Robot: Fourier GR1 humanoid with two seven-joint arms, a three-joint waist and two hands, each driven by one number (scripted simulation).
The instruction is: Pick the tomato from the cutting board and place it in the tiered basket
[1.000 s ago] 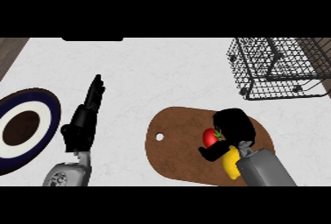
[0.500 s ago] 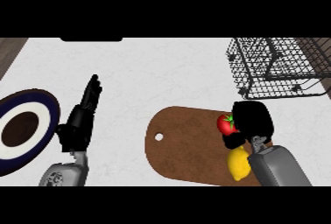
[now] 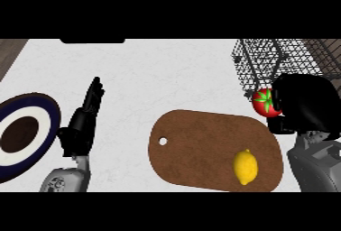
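Note:
My right hand [image 3: 305, 104] is curled round the red tomato [image 3: 264, 102] and holds it up above the far right corner of the brown cutting board [image 3: 200, 144], just in front of the black wire tiered basket [image 3: 266, 63]. Only the tomato's left side with its green stalk shows; the rest is hidden by the hand. My left hand [image 3: 83, 119] rests open at the left, fingers pointing away from me, holding nothing.
A yellow lemon [image 3: 245, 166] lies on the board's near right part. A dark blue and white plate [image 3: 23, 135] sits at the left edge. A dark object [image 3: 92, 41] shows at the counter's far edge.
My right hand has lifted the tomato off the board and carried it right and away from me, toward the basket. The lemon is now uncovered. The left hand has not moved.

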